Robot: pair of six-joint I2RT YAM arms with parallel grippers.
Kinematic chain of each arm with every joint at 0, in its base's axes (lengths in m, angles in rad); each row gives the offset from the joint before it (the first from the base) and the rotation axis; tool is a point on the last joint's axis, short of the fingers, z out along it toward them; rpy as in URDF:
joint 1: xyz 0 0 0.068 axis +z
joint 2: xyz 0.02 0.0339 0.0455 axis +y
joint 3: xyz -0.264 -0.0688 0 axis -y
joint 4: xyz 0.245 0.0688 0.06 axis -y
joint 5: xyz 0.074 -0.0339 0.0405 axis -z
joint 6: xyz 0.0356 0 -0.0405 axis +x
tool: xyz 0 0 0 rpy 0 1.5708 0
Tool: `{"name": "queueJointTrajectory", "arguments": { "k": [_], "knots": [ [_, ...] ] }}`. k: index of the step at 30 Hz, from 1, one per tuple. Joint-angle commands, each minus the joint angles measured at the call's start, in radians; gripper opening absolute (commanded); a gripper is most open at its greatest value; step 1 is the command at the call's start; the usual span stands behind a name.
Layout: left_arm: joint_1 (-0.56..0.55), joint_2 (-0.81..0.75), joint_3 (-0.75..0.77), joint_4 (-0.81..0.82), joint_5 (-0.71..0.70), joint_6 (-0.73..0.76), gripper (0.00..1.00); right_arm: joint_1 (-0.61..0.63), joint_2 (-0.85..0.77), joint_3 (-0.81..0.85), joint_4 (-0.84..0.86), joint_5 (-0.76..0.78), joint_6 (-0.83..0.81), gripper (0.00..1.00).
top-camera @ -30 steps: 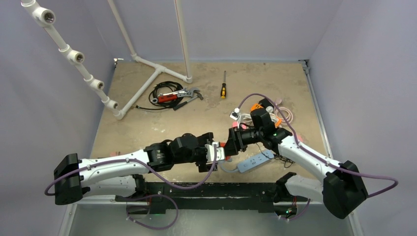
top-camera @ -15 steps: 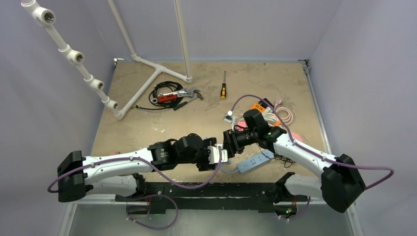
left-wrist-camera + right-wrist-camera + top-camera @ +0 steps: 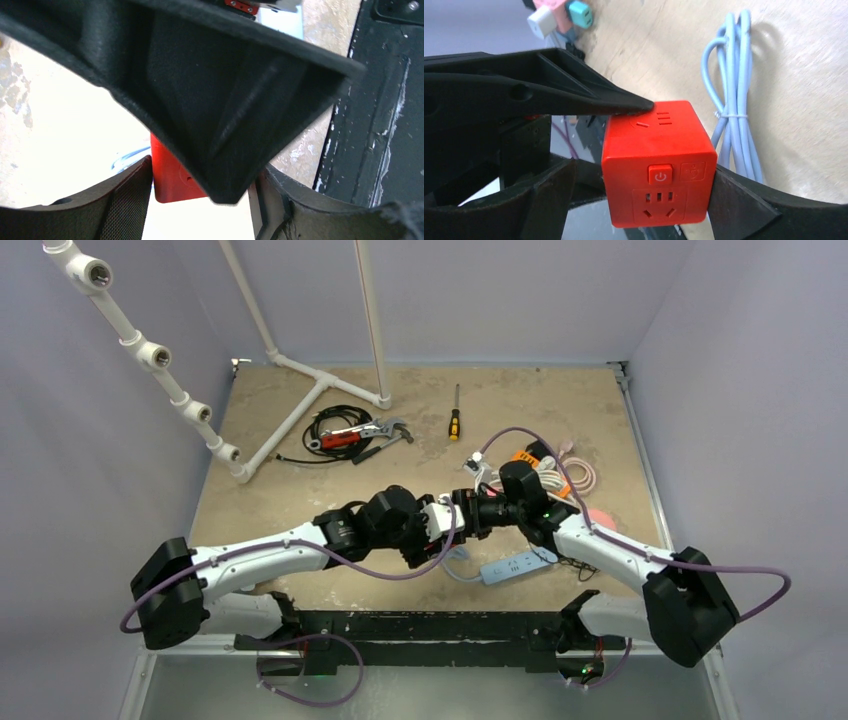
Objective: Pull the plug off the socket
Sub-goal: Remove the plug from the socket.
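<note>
The socket is a red cube point(image 3: 656, 165) with a power button and an empty outlet on the face I see. It hangs above the table between both grippers, which meet at the middle of the top view. My left gripper point(image 3: 202, 172) is shut on the cube point(image 3: 172, 175); one of its fingers point(image 3: 574, 95) lies on the cube's top. My right gripper point(image 3: 644, 172) stands open around the cube, with its right finger touching and a gap on the left side. One right finger point(image 3: 225, 100) blocks most of the left wrist view. The plug is out of view.
A light blue power strip point(image 3: 517, 565) lies near the front edge, its coiled cable point(image 3: 731, 100) under the cube. Cables and adapters point(image 3: 555, 470) pile at the right. A screwdriver point(image 3: 454, 420), a red-handled wrench on a black cable point(image 3: 350, 435) and white pipes point(image 3: 300, 410) lie further back.
Both grippers have carried the red cube slightly away from the front edge. The left gripper has closed on the cube, and the right gripper's jaws have widened.
</note>
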Motion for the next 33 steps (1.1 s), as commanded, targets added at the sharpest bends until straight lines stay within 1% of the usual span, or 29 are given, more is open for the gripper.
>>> {"name": "queueJointTrajectory", "arguments": {
  "k": [1, 2, 5, 9, 11, 15, 19, 20, 22, 25, 28, 30, 33],
  "knots": [
    [0.038, 0.063, 0.026, 0.016, 0.032, -0.073, 0.06, -0.013, -0.022, -0.008, 0.2, 0.097, 0.074, 0.97],
    [0.045, 0.077, 0.027, 0.013, 0.032, -0.08, 0.06, -0.023, -0.032, -0.016, 0.217, 0.122, 0.08, 0.99],
    [0.081, 0.108, 0.037, 0.007, 0.051, -0.103, 0.06, -0.089, -0.069, -0.041, 0.253, 0.159, 0.095, 0.99],
    [0.158, 0.14, 0.05, 0.01, 0.112, -0.149, 0.07, -0.181, -0.125, -0.068, 0.27, 0.207, 0.104, 0.99],
    [0.191, 0.159, 0.057, 0.013, 0.16, -0.169, 0.07, -0.197, -0.143, -0.082, 0.291, 0.224, 0.119, 0.99],
    [0.263, 0.192, 0.069, 0.014, 0.247, -0.218, 0.07, -0.204, -0.158, -0.081, 0.268, 0.274, 0.096, 0.99],
    [0.365, 0.222, 0.092, 0.004, 0.331, -0.265, 0.06, -0.2, -0.242, -0.11, 0.246, 0.356, -0.015, 0.96],
    [0.397, 0.234, 0.106, -0.005, 0.356, -0.274, 0.06, -0.193, -0.262, -0.119, 0.251, 0.342, -0.045, 0.95],
    [0.46, 0.257, 0.12, -0.016, 0.421, -0.299, 0.06, -0.166, -0.29, -0.132, 0.244, 0.337, -0.082, 0.92],
    [0.524, 0.281, 0.135, -0.025, 0.482, -0.322, 0.06, -0.039, -0.282, -0.142, 0.252, 0.416, -0.119, 0.92],
    [0.566, 0.308, 0.132, -0.016, 0.528, -0.358, 0.06, 0.111, -0.205, -0.114, 0.242, 0.522, -0.156, 0.92],
    [0.602, 0.34, 0.142, -0.034, 0.571, -0.367, 0.06, 0.165, -0.14, -0.085, 0.235, 0.576, -0.181, 0.9],
    [0.628, 0.381, 0.157, -0.055, 0.591, -0.37, 0.06, 0.231, -0.027, -0.017, 0.2, 0.642, -0.218, 0.84]
  ]
}}
